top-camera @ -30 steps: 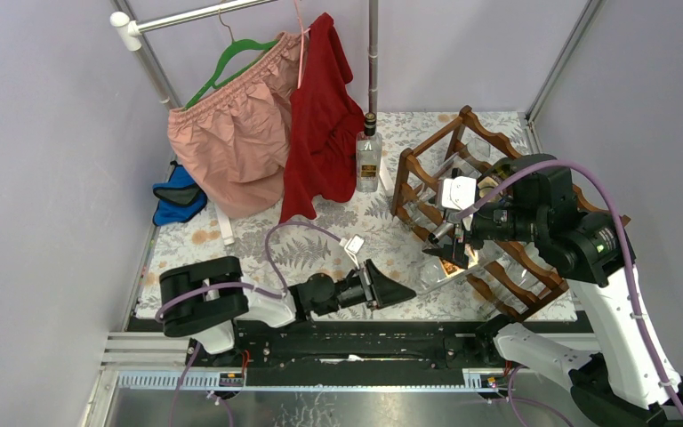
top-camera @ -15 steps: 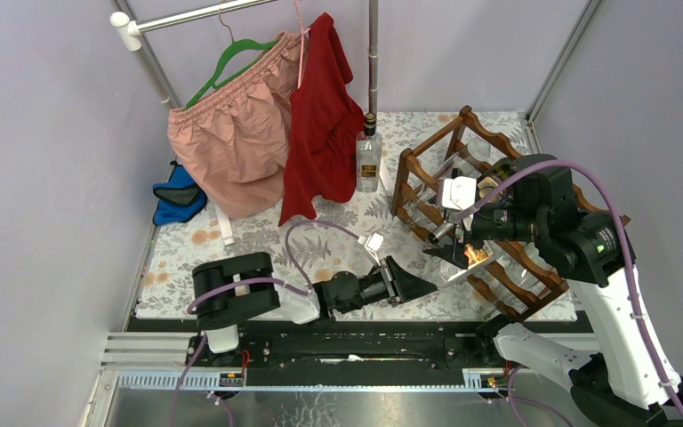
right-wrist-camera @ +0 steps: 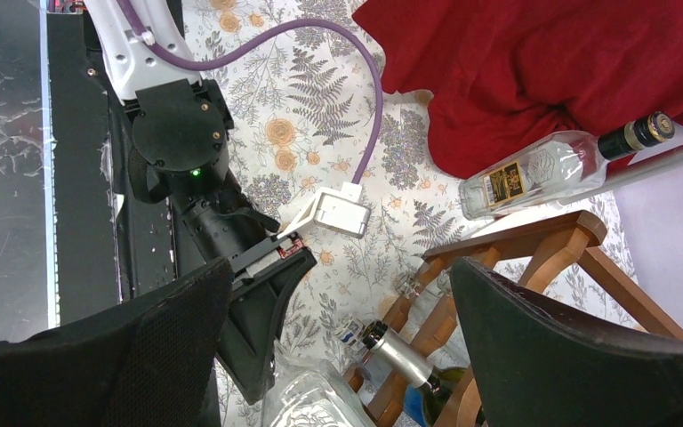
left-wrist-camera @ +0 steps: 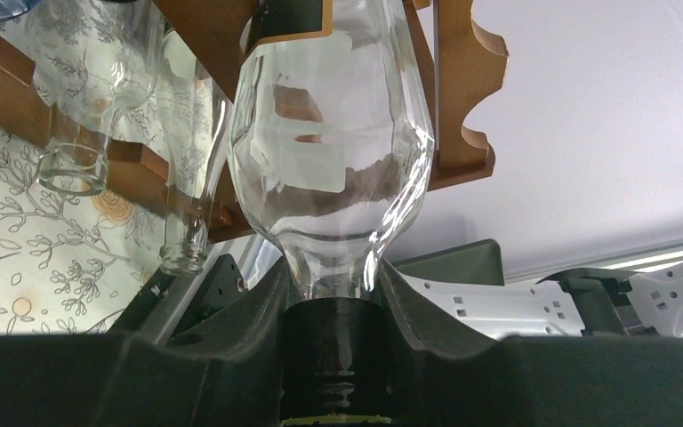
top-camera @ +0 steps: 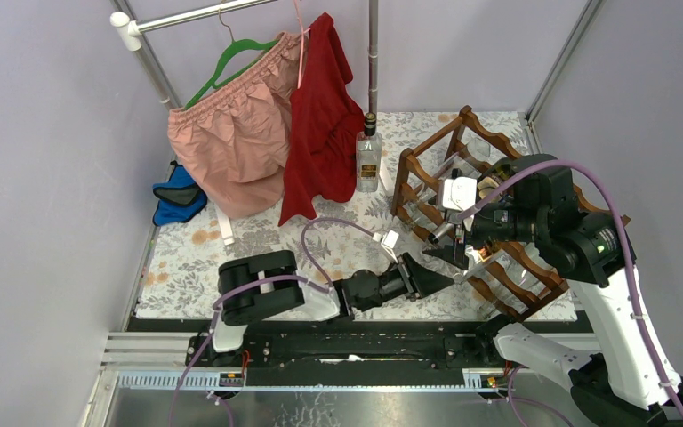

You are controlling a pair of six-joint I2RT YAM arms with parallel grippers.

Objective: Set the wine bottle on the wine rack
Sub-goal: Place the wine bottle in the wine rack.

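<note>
My left pincer (left-wrist-camera: 333, 298) pinches the bottle (left-wrist-camera: 329, 160) by the neck, body partway in the rack (left-wrist-camera: 467, 98), right pincer (right-wrist-camera: 338, 334) spread above; pushing off-line could jam it on a rail or twist it loose.

**Left arm** (top-camera: 262, 298): black cylindrical joint housings and white link shells. A green lamp (right-wrist-camera: 196, 172) is lit on one black housing, upper left of the right wrist view. A small white box (right-wrist-camera: 333, 212) sits at the wrist, fed by a purple cable (right-wrist-camera: 380, 93).

**Left end effector** (top-camera: 436, 277): black, with wedge-shaped fingers.

**Right arm** (top-camera: 627, 325): white lower links and black upper housings. It has the same purple cabling and a white wrist box.

**Right end effector** (right-wrist-camera: 338, 294): broad black fingers with mesh-textured pads (right-wrist-camera: 164, 356).
</note>
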